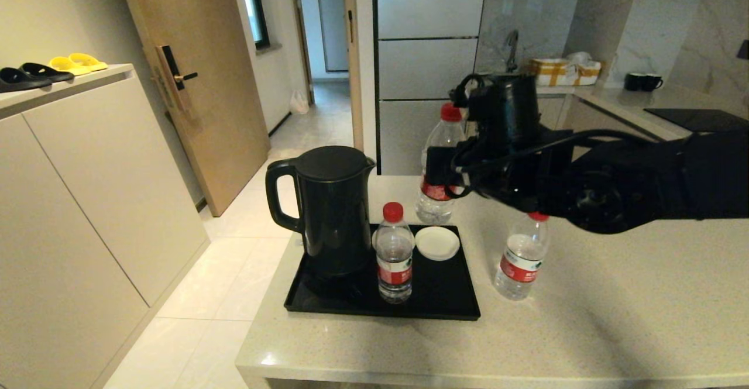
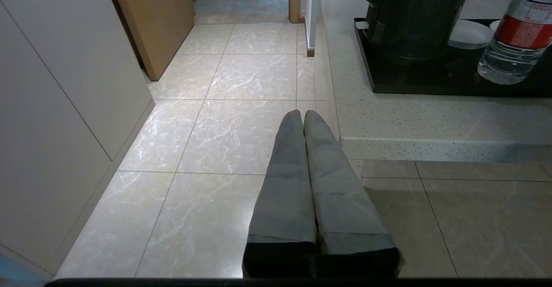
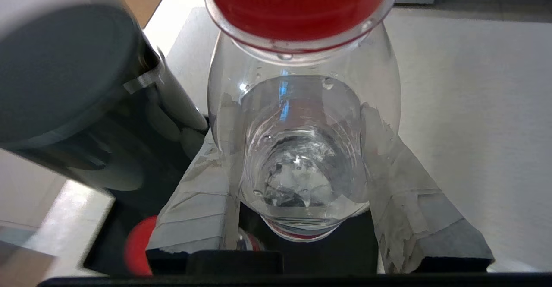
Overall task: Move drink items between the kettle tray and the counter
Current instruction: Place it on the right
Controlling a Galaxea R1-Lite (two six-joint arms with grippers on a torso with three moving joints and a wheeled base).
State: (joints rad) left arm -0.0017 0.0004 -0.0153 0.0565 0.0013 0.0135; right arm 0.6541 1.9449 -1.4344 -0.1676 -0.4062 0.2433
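My right gripper [image 1: 437,174] is shut on a clear water bottle [image 1: 443,143] with a red cap, gripping its body above the label. The bottle [image 3: 302,149] stands upright between the two padded fingers [image 3: 194,209], over the far right part of the black kettle tray [image 1: 445,310]. A second bottle [image 1: 394,254] stands on the tray beside the black kettle [image 1: 333,213]. The third bottle [image 1: 521,257] stands on the beige counter [image 1: 614,319], just right of the tray. My left gripper [image 2: 302,116] is shut and empty, at about counter height by the counter's front corner.
A white saucer [image 1: 437,243] lies on the tray behind the tray bottle, under the held one. The kettle [image 3: 60,75] rises close beside my right gripper. A cabinet [image 1: 88,202] stands across the floor on the left. The kitchen worktop [image 1: 673,102] lies behind.
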